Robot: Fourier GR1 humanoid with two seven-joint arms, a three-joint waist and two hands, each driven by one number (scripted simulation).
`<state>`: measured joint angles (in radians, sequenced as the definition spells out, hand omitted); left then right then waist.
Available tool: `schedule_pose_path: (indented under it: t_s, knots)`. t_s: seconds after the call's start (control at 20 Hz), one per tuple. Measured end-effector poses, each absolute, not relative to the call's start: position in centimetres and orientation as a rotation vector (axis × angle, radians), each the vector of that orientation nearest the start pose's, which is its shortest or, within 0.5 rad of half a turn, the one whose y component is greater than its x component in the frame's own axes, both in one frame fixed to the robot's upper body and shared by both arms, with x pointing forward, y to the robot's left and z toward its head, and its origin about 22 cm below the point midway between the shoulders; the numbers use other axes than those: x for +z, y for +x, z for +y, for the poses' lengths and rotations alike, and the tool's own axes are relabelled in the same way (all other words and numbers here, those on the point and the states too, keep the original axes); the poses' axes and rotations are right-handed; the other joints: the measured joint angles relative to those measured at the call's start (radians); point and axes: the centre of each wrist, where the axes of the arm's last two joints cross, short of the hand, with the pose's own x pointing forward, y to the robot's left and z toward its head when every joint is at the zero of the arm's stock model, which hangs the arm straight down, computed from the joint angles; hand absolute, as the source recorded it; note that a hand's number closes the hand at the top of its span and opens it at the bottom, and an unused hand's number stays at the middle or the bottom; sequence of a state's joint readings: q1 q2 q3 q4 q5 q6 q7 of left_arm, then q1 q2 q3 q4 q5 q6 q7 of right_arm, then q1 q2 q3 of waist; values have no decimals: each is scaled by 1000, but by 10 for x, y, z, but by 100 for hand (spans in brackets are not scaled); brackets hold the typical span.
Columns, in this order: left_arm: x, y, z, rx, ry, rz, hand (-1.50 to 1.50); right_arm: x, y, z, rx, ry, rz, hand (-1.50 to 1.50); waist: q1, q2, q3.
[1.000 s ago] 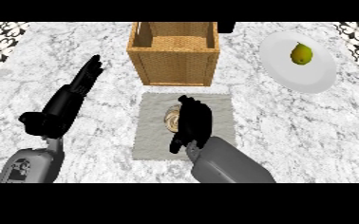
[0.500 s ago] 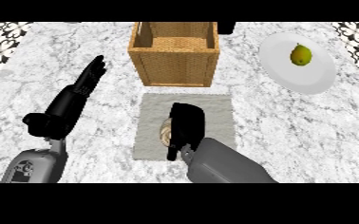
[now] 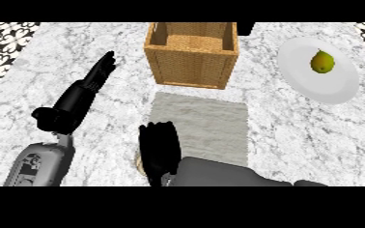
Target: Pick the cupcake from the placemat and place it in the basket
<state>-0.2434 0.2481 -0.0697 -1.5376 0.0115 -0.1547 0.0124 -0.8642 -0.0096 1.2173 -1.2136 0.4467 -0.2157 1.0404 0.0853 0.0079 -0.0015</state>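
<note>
Two hands showed over the marble table (image 3: 303, 135). The right hand (image 3: 161, 147) hung at the near edge, a little left of middle; its dark fingers (image 3: 158, 131) were curled downward round the cupcake (image 3: 140, 163), holding it; only a pale tan sliver of the cupcake peeped out at that hand's left side, the rest lay hidden under the palm; whether it touched anything beneath could not be told. The grey right forearm (image 3: 221, 174) came in from the near edge behind it.

The grey placemat (image 3: 206, 125) lay mid-table, square to the edges; the right hand overlapped its near left corner, and the cupcake's visible sliver sat just outside the mat's left side. Just beyond the placemat, toward the far edge, stood the wicker basket (image 3: 191, 67), upright, its top open and its woven floor in sight; a small dark thing (image 3: 246, 28) showed beside its far right corner, too cut off to name.

The left hand (image 3: 77, 101) rested over the table's left side, well apart from the basket and mat; it was open, fingers straight and close together, pointing toward the far edge; its forearm (image 3: 39, 166) entered at the near left corner.

A white plate (image 3: 321, 89) lay by the right edge, nearer the far corner, with a green-yellow pear (image 3: 322, 61) on it.
</note>
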Motion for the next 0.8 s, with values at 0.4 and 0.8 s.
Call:
schedule_pose_path:
  t_s: [0.4,0.8]
  knots:
    - [59,296,244,-445,-23,-1698,0,72,207,52,1294,-526,-1462,150,-1,-4,1]
    - [56,295,251,-422,2,-1685,0,125,191,57,948,-334,-1818,150,-31,-18,1]
